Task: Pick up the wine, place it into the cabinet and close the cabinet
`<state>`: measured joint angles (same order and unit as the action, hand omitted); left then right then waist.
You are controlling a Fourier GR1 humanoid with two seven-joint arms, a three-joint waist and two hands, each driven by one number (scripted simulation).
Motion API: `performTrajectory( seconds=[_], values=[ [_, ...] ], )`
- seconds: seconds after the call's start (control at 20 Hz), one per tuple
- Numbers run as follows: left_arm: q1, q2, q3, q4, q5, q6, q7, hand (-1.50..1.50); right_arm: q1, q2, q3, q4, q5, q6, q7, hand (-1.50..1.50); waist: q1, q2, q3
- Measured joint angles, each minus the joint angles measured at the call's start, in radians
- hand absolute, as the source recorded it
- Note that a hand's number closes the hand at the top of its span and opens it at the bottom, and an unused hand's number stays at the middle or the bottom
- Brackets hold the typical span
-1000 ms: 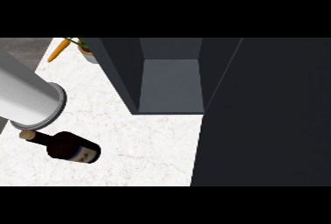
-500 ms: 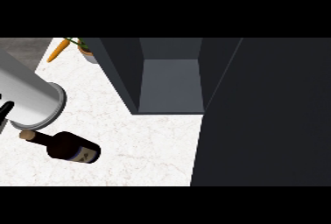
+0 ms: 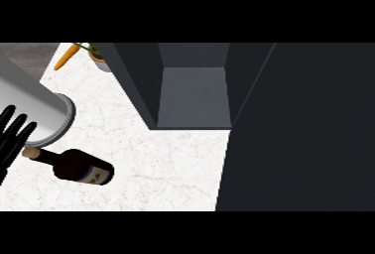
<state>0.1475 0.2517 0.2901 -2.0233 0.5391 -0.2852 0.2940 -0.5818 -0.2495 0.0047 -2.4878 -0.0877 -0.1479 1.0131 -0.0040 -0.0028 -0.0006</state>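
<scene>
A dark wine bottle (image 3: 73, 167) stands upright, seen from above, on a pale marbled counter (image 3: 168, 163), near the view's lower left, its corked neck pointing toward the left edge and its labelled body angled toward the middle. At that left edge a black robot hand (image 3: 13, 136) shows with long, straight, spread fingers; the fingertips are just beside the cork and nothing is held. By its place in the view it is likely the left robot hand, though its forearm is not clearly traceable. A broad grey cylinder (image 3: 33, 109), probably a container, slants in from the upper left above the bottle. No other robot hand is in view. To the right of the bottle stands a dark grey cabinet (image 3: 194, 94), open and showing a bare inner floor; a large dark panel (image 3: 300, 129), likely its door, fills the right side. An orange carrot (image 3: 66, 57) and a small potted plant (image 3: 99, 57) sit at the far left corner. The task appears to be at its first step, reaching for the bottle. Next, the fingers would need to close round the bottle before lifting it toward the opening.
</scene>
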Motion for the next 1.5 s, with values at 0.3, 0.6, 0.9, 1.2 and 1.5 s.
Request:
performTrajectory(
  seconds=[0.3, 0.6, 0.9, 1.2, 1.5],
  values=[
    [0.019, -0.026, 0.011, 0.132, -0.071, -0.069, -0.115, -1.5, 0.036, 0.004, 0.006, -0.006, -0.001, 0.004, -0.006, -1.5, -0.002, 0.0, 0.0],
    [0.03, -0.057, 0.003, 0.268, -0.155, -0.134, -0.248, -1.5, -0.014, 0.005, 0.018, -0.001, 0.003, -0.009, 0.011, -1.5, -0.002, 0.0, 0.0],
    [0.045, -0.065, 0.008, 0.394, -0.218, -0.194, -0.367, -1.5, -0.014, 0.0, 0.012, 0.001, 0.003, -0.008, 0.005, -1.5, 0.0, 0.0, 0.0],
    [0.013, -0.059, 0.018, 0.541, -0.281, -0.217, -0.462, -1.5, -0.044, 0.003, 0.039, 0.003, 0.018, -0.019, 0.012, -1.5, -0.001, 0.0, 0.0],
    [-0.052, -0.057, 0.018, 0.712, -0.336, -0.222, -0.549, -1.5, -0.037, 0.006, 0.04, 0.001, 0.017, -0.02, 0.01, -1.5, -0.003, 0.001, 0.0]
  ],
)
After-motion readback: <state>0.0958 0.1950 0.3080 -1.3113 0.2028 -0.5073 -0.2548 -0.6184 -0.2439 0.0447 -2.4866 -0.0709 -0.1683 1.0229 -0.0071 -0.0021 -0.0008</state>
